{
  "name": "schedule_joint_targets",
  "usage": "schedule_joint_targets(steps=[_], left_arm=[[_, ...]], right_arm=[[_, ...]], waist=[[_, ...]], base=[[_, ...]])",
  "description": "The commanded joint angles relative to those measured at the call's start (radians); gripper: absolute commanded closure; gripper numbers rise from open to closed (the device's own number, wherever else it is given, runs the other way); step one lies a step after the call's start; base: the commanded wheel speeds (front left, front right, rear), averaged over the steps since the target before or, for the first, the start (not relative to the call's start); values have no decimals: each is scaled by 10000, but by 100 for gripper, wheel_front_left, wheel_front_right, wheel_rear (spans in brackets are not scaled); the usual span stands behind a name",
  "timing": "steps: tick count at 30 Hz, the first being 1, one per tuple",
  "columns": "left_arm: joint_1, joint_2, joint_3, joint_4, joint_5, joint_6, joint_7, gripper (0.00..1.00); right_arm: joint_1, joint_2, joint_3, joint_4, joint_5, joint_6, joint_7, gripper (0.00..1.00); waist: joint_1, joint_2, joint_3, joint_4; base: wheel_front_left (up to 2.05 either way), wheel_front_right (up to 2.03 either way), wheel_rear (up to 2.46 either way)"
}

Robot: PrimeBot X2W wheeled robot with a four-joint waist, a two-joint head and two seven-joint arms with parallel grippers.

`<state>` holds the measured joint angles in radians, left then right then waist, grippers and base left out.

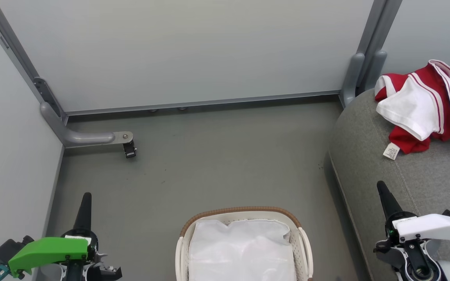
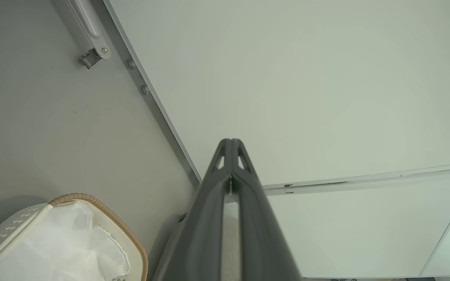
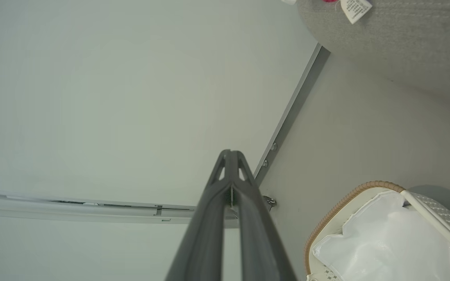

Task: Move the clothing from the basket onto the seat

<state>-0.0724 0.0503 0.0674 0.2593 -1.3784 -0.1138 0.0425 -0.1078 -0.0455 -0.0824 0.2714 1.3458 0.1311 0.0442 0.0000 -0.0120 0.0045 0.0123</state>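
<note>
While the left gripper (image 1: 87,201) is hovering over the floor (image 1: 209,156) with fingers pressed together, the basket (image 1: 244,211) is sitting mid-floor holding its white liner (image 1: 240,246). The right gripper (image 1: 382,191), fingers likewise pressed together, is hanging over the seat (image 1: 365,156), where the clothing (image 1: 424,105) is lying bunched.

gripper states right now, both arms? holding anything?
left gripper: closed, fingers pressed together, holding nothing.
right gripper: closed, fingers pressed together, holding nothing.
</note>
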Motion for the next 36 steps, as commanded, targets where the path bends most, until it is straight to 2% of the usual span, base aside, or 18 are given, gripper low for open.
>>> schedule_joint_targets(steps=[1,36], left_arm=[[-234,50,79,-94,-236,-45,57,100],[-496,48,481,-118,-2408,-206,717,100]], right_arm=[[-96,-59,-54,-101,242,-4,76,100],[-83,-75,-357,-247,2714,-5,743,100]], waist=[[0,86,-2,-5],[0,120,-35,-123]], base=[[0,0,0],[0,0,0]])
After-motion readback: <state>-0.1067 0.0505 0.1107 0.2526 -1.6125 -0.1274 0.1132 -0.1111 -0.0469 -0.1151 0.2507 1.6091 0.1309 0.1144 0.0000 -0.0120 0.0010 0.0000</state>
